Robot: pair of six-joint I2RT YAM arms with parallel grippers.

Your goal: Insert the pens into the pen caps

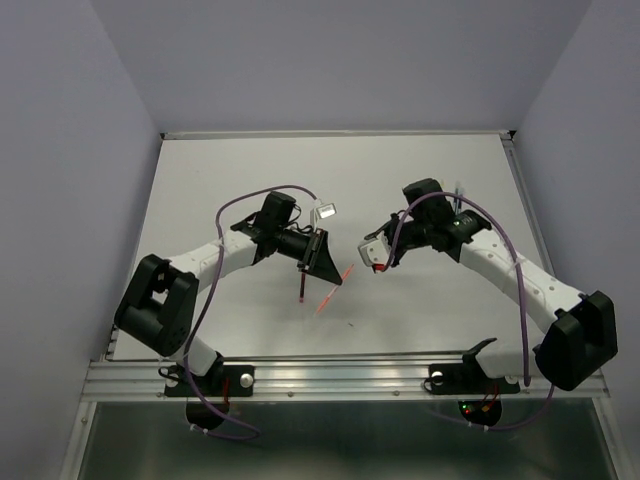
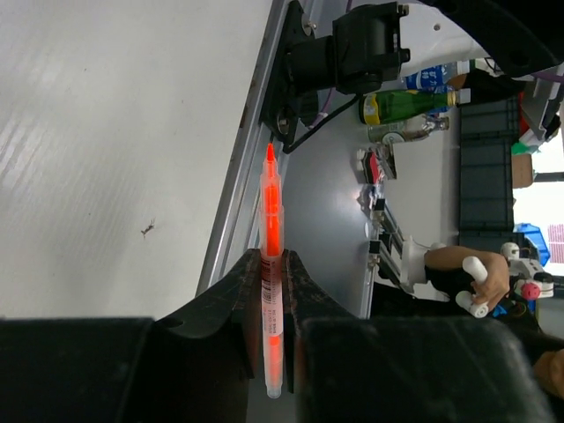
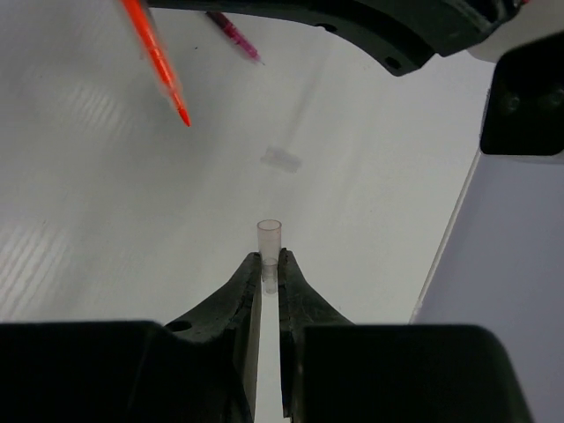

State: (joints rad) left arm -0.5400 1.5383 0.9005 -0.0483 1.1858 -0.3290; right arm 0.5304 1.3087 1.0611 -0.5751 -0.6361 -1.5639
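Observation:
My left gripper (image 1: 326, 268) is shut on the orange-red pen (image 1: 343, 277) and holds it above the table. In the left wrist view the pen (image 2: 272, 220) sticks out past the fingertips of that gripper (image 2: 274, 264), tip towards the right arm. My right gripper (image 1: 372, 258) is shut on a clear pen cap (image 3: 269, 238), its open end facing away from the gripper (image 3: 270, 264). The orange-red pen's tip (image 3: 182, 115) hangs up and to the left of the cap, well apart. A maroon pen (image 1: 302, 288) lies on the table, also in the right wrist view (image 3: 234, 36). A faint shadow (image 3: 282, 159) lies on the table.
A small white block (image 1: 325, 211) sits behind the left gripper. A thin blue and white object (image 1: 460, 195) stands by the right arm's wrist. The metal rail (image 1: 340, 372) runs along the near table edge. Grey walls close the left, right and back.

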